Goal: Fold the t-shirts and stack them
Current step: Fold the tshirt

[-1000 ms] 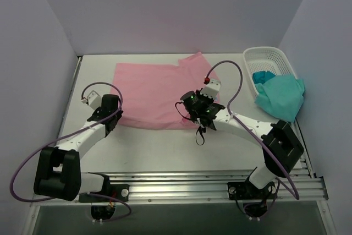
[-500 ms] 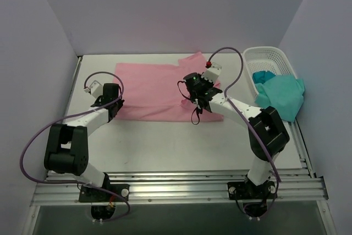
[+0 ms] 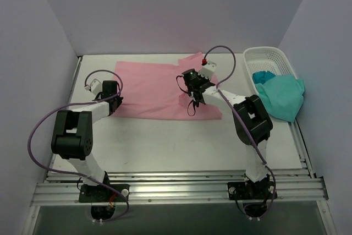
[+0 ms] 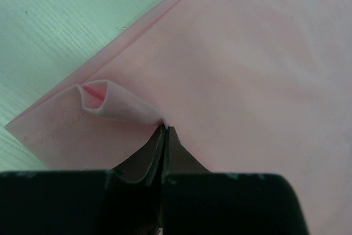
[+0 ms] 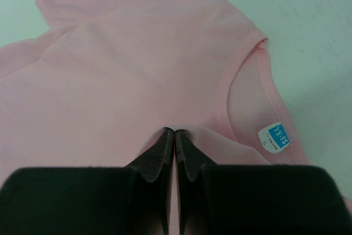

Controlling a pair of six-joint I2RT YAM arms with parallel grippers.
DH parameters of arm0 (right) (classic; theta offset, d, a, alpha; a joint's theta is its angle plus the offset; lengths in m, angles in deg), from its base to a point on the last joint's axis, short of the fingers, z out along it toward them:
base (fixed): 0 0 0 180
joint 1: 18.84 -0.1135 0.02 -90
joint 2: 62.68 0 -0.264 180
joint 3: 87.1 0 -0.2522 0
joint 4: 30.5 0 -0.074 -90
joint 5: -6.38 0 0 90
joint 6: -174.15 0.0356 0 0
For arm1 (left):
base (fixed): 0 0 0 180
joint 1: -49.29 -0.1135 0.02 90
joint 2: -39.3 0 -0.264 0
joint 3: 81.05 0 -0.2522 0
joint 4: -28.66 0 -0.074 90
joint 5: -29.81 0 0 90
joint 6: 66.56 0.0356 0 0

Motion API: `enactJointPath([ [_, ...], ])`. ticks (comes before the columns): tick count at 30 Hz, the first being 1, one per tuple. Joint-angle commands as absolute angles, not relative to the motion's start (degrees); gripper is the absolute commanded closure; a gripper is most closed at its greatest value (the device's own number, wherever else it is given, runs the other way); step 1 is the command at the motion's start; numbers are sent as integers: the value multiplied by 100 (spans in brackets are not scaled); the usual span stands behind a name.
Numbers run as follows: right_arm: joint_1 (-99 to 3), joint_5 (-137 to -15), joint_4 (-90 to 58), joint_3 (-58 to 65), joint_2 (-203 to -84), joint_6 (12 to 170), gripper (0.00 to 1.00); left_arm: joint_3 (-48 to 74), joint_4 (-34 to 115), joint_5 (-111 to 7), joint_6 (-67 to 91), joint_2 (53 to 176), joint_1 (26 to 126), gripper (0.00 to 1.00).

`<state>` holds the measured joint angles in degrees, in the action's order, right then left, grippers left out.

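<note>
The pink t-shirt [image 3: 151,89] lies across the back of the table, its near part folded over. My left gripper [image 3: 114,93] is shut on the pink shirt's left edge; the left wrist view shows the jaws closed on a curled fold of pink cloth [image 4: 118,103]. My right gripper [image 3: 188,82] is shut on the pink cloth near the collar; the right wrist view shows the collar [image 5: 234,72] and a small blue-white label [image 5: 274,136]. The teal t-shirt [image 3: 280,96] hangs over the white basket's near end at the right.
The white lattice basket [image 3: 264,58] stands at the back right with teal cloth [image 3: 263,75] inside it. Grey walls close in the table at left, back and right. The metal rail [image 3: 181,188] with the arm bases runs along the near edge.
Both grippers have moved toward the back of the table, carrying the pink shirt's near edge with them. The shirt's near part now lies folded over and looks narrower front to back.
</note>
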<state>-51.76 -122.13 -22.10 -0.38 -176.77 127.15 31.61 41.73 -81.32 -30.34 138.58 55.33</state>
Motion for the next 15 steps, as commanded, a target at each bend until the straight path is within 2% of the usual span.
enactJointPath([
  [1,-4943,-12169,-2315,-338,-17816,12616,100,2859,3794,-8041,-2947,13984,5421,98],
  [15,-4599,-11869,-2438,-901,-18686,12572,100,2411,3460,-7645,-2859,14652,5236,98],
])
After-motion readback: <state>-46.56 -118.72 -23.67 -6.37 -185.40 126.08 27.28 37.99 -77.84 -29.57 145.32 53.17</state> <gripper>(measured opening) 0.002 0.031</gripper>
